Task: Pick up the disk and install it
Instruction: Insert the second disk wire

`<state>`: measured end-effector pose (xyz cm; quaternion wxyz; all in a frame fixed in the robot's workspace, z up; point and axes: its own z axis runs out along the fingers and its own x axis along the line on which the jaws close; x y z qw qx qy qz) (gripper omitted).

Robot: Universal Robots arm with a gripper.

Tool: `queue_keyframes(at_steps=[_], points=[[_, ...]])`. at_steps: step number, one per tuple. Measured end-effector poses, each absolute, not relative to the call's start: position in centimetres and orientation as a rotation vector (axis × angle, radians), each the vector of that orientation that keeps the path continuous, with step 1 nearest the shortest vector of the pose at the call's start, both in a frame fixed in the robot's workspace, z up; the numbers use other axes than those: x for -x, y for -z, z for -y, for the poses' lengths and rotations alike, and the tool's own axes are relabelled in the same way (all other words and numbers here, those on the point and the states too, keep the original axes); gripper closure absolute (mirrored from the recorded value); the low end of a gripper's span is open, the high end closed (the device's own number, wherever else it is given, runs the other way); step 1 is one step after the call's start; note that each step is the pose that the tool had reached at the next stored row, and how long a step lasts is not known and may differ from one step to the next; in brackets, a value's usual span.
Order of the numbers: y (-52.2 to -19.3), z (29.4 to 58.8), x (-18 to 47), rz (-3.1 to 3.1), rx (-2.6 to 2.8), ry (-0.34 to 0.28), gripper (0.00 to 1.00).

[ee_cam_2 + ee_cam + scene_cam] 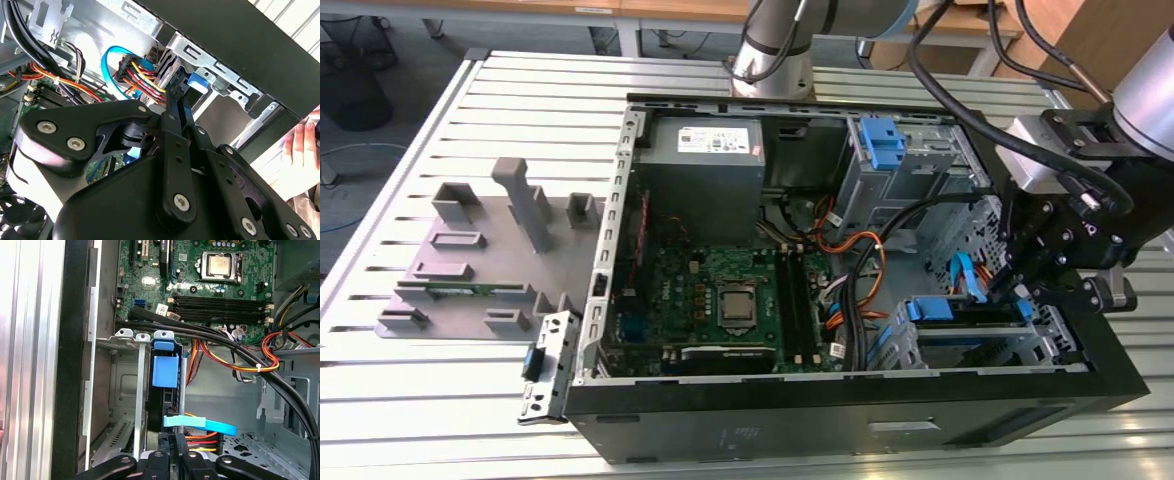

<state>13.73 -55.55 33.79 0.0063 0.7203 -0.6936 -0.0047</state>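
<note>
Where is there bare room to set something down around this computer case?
Bare slatted table lies behind the case, and a strip in front of the grey fixture plate. Inside is crowded: cables between circuit board and drive cage, where the end effector sits.

So the count: one open black tower computer case [720, 425], one green motherboard [720, 300] with one bare silver processor [220, 265], one grey power-supply box [704, 150], one grey fixture plate [467, 260] beside the case, and one black robot gripper [1061, 265].
</note>
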Motion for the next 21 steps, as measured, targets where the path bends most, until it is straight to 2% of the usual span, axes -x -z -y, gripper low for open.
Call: queue_keyframes(at_steps=[21], points=[[-33.52,55.55,-13.64,2.17,-2.254,0.015,0.84]])
